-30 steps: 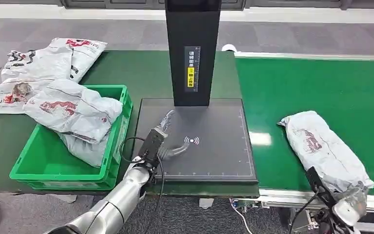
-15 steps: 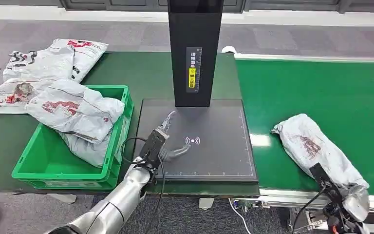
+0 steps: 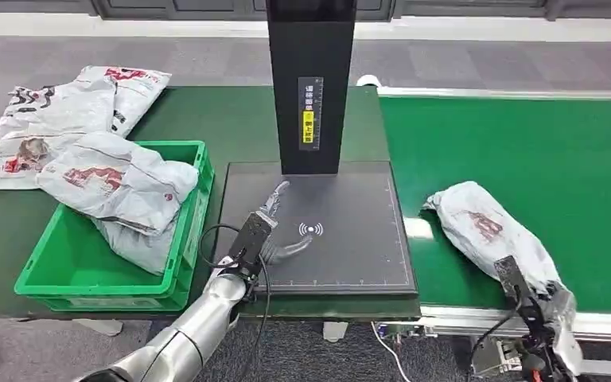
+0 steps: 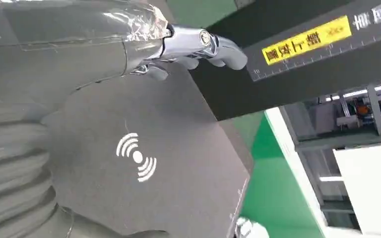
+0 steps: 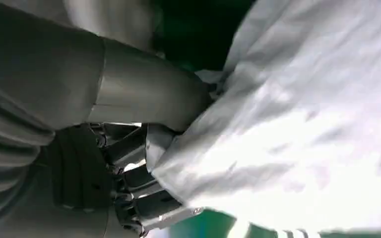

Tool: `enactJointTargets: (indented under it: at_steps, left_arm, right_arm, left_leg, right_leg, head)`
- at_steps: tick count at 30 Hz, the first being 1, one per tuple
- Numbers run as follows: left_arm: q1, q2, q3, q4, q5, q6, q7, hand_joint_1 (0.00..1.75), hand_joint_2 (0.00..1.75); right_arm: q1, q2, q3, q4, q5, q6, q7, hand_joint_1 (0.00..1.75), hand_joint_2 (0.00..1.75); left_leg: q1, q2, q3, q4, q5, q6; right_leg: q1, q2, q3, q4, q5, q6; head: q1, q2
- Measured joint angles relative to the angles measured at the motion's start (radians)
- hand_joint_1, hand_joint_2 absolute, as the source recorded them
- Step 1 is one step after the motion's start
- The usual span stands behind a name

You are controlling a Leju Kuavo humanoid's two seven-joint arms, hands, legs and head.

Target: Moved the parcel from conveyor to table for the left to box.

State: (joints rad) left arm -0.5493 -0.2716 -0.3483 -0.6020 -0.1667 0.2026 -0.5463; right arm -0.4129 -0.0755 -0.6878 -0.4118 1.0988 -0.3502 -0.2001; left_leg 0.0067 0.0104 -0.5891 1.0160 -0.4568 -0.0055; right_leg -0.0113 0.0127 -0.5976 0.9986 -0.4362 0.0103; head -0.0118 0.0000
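Note:
A grey-white plastic parcel (image 3: 485, 231) with a red print lies on the green conveyor belt (image 3: 525, 135), close to its near edge. My right hand (image 3: 558, 330) grips the parcel's near end; the right wrist view shows the thumb and fingers (image 5: 144, 198) clamped on the white parcel (image 5: 302, 124). My left hand (image 3: 280, 231) rests open on the black scan pad (image 3: 358, 255), fingers spread. In the left wrist view, the left hand (image 4: 79, 54) stretches toward the black column.
A black scanner column (image 3: 310, 87) stands at the back of the pad. A green crate (image 3: 56, 270) left of the pad holds two grey parcels (image 3: 119, 183). More parcels (image 3: 56, 111) lie on the green table behind it.
The parcel has slid and swung left along the belt toward the pad, held by my right hand. My left hand has stayed on the pad.

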Motion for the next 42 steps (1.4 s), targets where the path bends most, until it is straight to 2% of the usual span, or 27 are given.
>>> enactJointTargets:
  at_steps: [2,4,9,14,18,23,28,36,42]
  left_arm:
    - [0.008,0.002,0.0,-0.009,-0.007,0.016,0.002,0.0,1.75]
    - [0.02,0.004,0.0,-0.019,-0.019,0.03,0.002,0.0,1.75]
    - [0.038,0.009,0.002,-0.042,-0.043,0.056,-0.001,0.0,1.75]
    - [0.041,0.009,0.004,-0.058,-0.056,0.067,-0.001,0.0,1.75]
    - [0.035,0.008,0.015,-0.063,-0.063,0.071,0.005,0.0,1.75]
    - [0.016,0.002,0.027,-0.063,-0.066,0.071,0.011,0.0,1.75]
    - [0.003,0.002,0.032,-0.061,-0.073,0.071,0.007,0.0,1.75]
    - [-0.016,0.0,0.045,-0.061,-0.055,0.069,0.0,0.0,1.75]
    - [-0.017,0.002,0.052,-0.064,-0.05,0.069,-0.002,0.0,1.75]
  right_arm:
    - [0.017,0.033,0.013,-0.085,-0.134,0.004,-0.072,1.75,1.75]
    - [0.061,0.067,0.055,-0.231,-0.263,0.014,-0.067,1.75,1.75]
    - [0.184,0.134,0.232,-0.605,-0.431,-0.006,-0.07,1.75,1.75]
    - [0.273,0.176,0.369,-0.853,-0.458,-0.035,-0.093,1.75,1.75]
    - [0.323,0.213,0.493,-0.984,-0.339,-0.038,-0.085,1.75,1.75]
    - [0.355,0.246,0.618,-1.061,-0.281,-0.052,-0.063,1.75,1.75]
    - [0.355,0.249,0.712,-1.065,-0.279,0.01,-0.008,1.75,1.75]
    - [0.339,0.239,0.844,-0.93,-0.223,0.184,0.154,1.75,1.75]
    - [0.338,0.221,0.879,-0.851,-0.207,0.206,0.168,1.75,1.75]
  left_leg:
    - [-0.001,-0.011,-0.006,0.0,0.007,-0.001]
    - [0.0,-0.019,-0.009,0.0,0.007,-0.001]
    - [0.0,-0.02,-0.011,-0.001,0.006,-0.002]
    - [0.0,-0.019,-0.011,-0.001,0.005,-0.002]
    - [0.0,-0.017,-0.01,-0.001,0.006,-0.002]
    - [0.0,-0.018,-0.01,-0.001,0.006,-0.002]
    - [0.0,-0.017,-0.01,-0.001,0.006,-0.002]
    - [0.0,-0.018,-0.01,-0.001,0.006,-0.003]
    - [0.0,-0.018,-0.01,-0.001,0.006,-0.002]
  right_leg:
    - [-0.001,-0.009,-0.004,0.002,0.002,0.0]
    - [0.0,-0.017,-0.004,0.002,0.001,0.0]
    - [0.0,-0.017,-0.006,0.002,-0.002,0.0]
    - [0.0,-0.016,-0.006,0.002,-0.002,-0.001]
    - [0.0,-0.015,-0.007,0.002,-0.002,-0.001]
    - [0.0,-0.016,-0.007,0.002,-0.002,-0.001]
    - [0.0,-0.015,-0.007,0.003,-0.002,-0.001]
    - [0.0,-0.015,-0.007,0.003,-0.002,-0.001]
    - [0.0,-0.015,-0.007,0.003,-0.002,-0.001]
  head:
    - [0.0,0.0]
    - [0.0,0.0]
    - [0.0,0.0]
    - [0.0,0.0]
    - [0.0,0.0]
    - [0.0,0.0]
    - [0.0,0.0]
    - [0.0,0.0]
    - [0.0,0.0]
